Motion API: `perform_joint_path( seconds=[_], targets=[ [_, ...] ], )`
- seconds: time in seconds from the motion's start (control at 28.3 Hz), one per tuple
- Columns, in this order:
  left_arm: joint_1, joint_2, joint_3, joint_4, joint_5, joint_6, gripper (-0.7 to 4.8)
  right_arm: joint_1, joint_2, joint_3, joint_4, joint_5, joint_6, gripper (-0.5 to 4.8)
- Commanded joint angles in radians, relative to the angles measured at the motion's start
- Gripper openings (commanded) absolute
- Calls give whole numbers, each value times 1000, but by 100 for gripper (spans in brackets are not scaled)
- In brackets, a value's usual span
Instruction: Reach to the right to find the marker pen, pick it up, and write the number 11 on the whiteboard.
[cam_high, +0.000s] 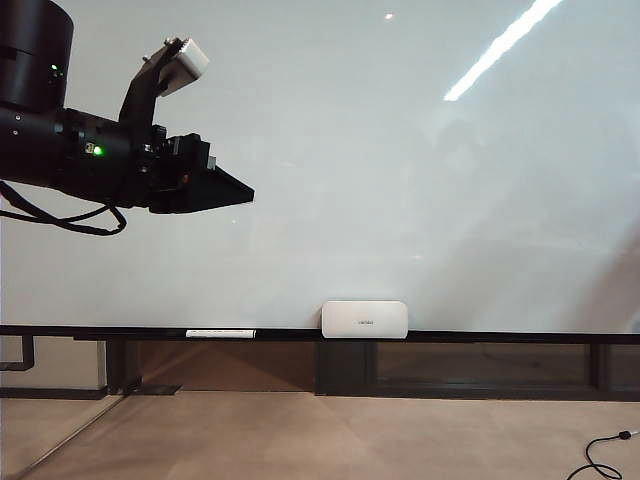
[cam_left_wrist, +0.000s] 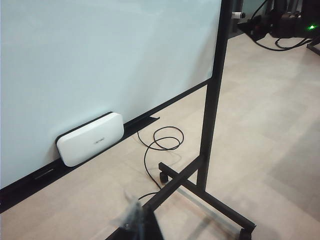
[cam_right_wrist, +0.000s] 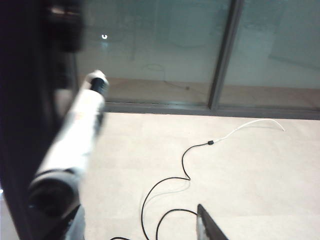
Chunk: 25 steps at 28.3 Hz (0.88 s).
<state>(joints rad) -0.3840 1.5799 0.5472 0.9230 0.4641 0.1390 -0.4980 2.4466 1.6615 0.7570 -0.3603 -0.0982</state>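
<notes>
Here, right end effector (cam_right_wrist: 142, 227) agape by pen (cam_right_wrist: 75, 132); left end effector (cam_high: 225, 188), before whiteboard (cam_high: 400, 150), unclear.

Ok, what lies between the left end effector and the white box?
Nothing but bare whiteboard between left end effector and white box, per the exterior view.

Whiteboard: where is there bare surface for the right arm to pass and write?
Bare: the whiteboard centre and right, above the white box on the rail. Crowded: upper left, where the left gripper hovers. The right gripper, jaws apart beside the marker pen, is outside the exterior view.
</notes>
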Motion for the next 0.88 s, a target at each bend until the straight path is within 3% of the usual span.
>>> perform_joint_path(
  seconds=[0.04,0.88],
  targets=[
    [-1,-2,2,13,6,3,-6,-5,-8,2,16,-64,24,283],
    [-1,-2,2,14,7,0,-6,1,-39,2,2,-140,48,282]
  ],
)
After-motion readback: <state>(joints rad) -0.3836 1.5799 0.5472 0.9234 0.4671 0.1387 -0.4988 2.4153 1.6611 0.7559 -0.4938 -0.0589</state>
